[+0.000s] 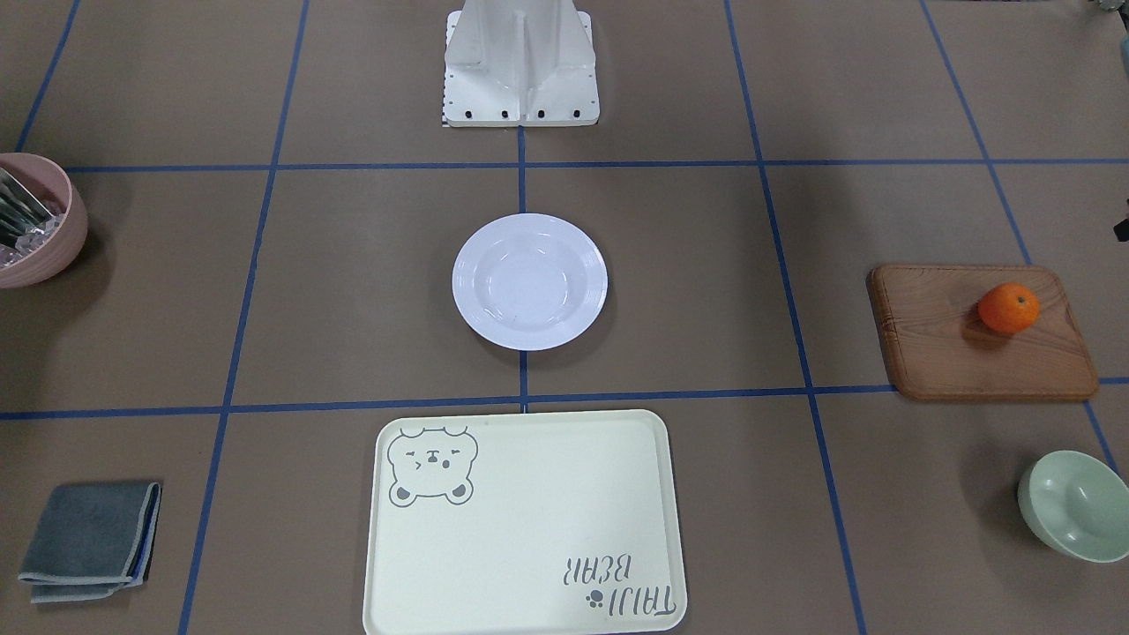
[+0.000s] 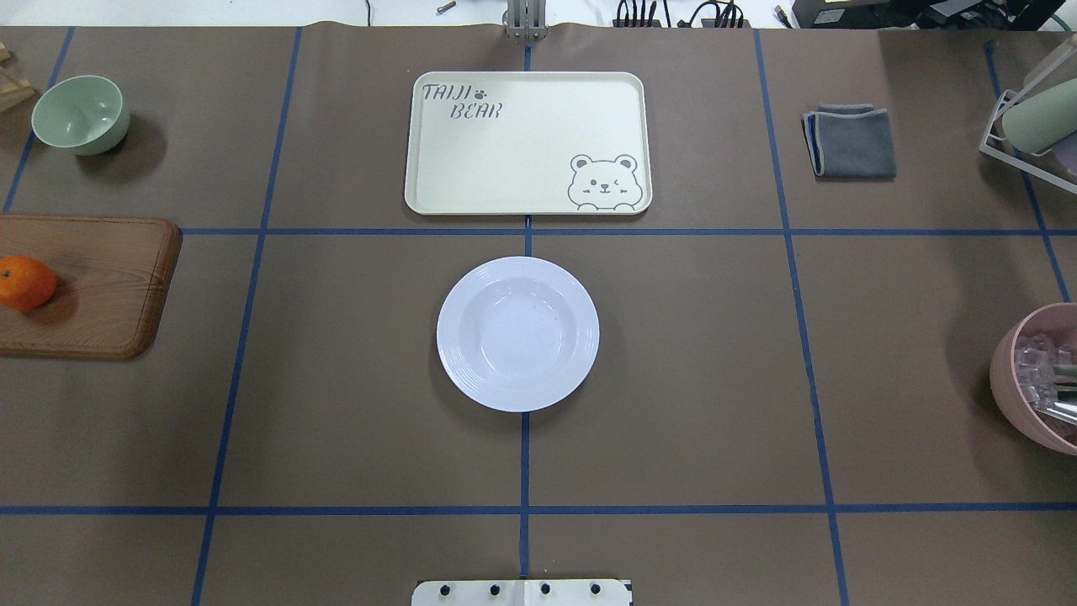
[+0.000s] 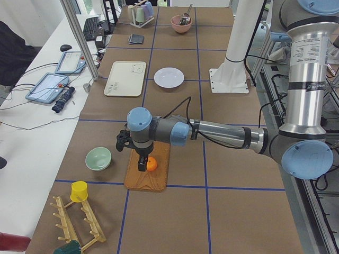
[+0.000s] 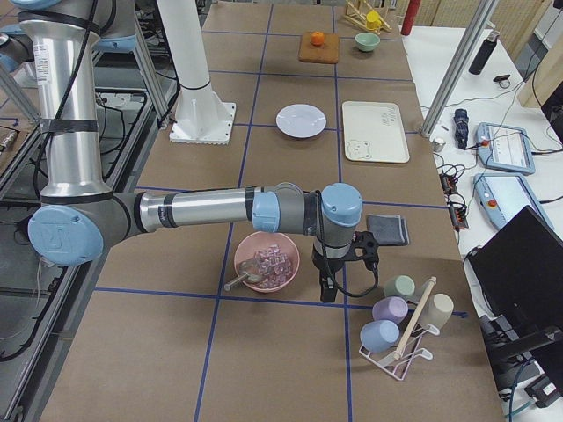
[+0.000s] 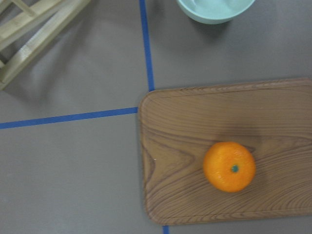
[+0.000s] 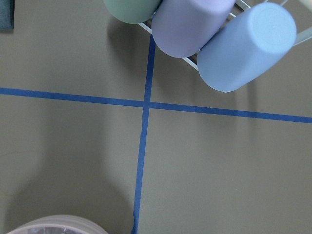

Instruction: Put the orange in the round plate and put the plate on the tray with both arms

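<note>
The left arm [image 3: 212, 132] reaches out level over the bench [image 2: 336, 379], with its wrist bent so that the left gripper [image 3: 141, 167] points straight down above the brown wooden board [image 1: 953, 353], close by the orange [image 3: 151, 164]. Only the side camera shows its fingers, so I cannot tell whether they are apart or together. The right arm [image 4: 211, 209] is stretched out in the same way at the opposite end. The right gripper [image 4: 327, 297] hangs pointing down between the pink bowl [image 4: 266, 259] and a wire rack of pastel cups [image 4: 400, 321]; the state of its fingers also cannot be told.

The orange is small, round and bright, with a tiny green stem dimple on top. It sits on the wooden board, towards the robot's left end of the bench, nothing gripping it. The round plate [image 2: 517, 333] is glossy white and deep, with a ribbed rim. It stands empty at the middle of the bench, in front of the robot's base. The tray [image 2: 522, 143] is pale cream with a grey bear drawing and "TAIJI BEAR" lettering, and lies bare just beyond the plate, apart from it.

A pale green bowl [image 1: 1076, 516] stands near the board. A folded grey cloth [image 1: 88, 540] lies near the right end. The pink bowl holds clear cubes. Nothing stands between board, plate and tray.
</note>
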Robot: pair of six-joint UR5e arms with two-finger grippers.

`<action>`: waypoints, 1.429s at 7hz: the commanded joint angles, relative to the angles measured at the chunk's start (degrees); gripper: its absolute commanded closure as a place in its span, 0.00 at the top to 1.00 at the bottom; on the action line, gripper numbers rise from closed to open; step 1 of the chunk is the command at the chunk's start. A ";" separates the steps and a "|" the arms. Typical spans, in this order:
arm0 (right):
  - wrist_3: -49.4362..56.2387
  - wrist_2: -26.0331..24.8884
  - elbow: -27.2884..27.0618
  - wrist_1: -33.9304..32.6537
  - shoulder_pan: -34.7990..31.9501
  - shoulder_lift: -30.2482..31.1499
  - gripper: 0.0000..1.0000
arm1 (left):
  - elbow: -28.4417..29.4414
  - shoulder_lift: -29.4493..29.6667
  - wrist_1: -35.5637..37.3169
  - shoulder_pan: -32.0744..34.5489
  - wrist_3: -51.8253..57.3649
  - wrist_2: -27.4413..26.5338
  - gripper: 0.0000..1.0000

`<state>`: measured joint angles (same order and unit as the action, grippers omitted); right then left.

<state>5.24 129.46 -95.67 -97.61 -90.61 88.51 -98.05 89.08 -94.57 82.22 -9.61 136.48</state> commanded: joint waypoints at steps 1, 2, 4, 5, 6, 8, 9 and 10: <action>-0.32 0.79 1.27 0.14 0.09 0.44 1.00 | 3.98 0.22 -10.05 -6.25 -11.34 -2.52 0.99; -0.32 0.88 1.28 0.14 0.09 0.61 1.00 | 7.66 0.31 -14.71 -7.15 -12.44 -3.93 0.99; -0.58 2.02 1.01 0.14 0.09 0.44 1.00 | 13.04 3.54 -18.36 -9.96 -14.80 -3.94 0.99; -0.58 2.20 0.84 0.14 0.09 0.26 1.00 | 13.93 4.26 -18.36 -11.19 -15.52 -4.03 0.99; -0.58 2.72 0.84 0.14 0.09 0.09 1.00 | 15.24 5.22 -18.36 -12.07 -15.52 -4.03 0.99; -0.58 6.67 1.01 -0.30 0.09 0.00 1.00 | 16.66 5.32 -18.36 -13.74 -15.44 -4.12 0.99; -0.50 6.68 1.27 -0.30 0.09 0.00 1.00 | 16.84 5.32 -18.36 -14.62 -15.44 -4.03 0.99; -0.49 6.68 1.28 -0.30 0.09 -0.09 1.00 | 17.62 5.32 -18.36 -15.76 -15.44 -4.03 0.99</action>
<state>4.71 135.89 -94.47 -97.89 -90.53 88.48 -81.20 94.36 -112.94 67.78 -25.04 132.42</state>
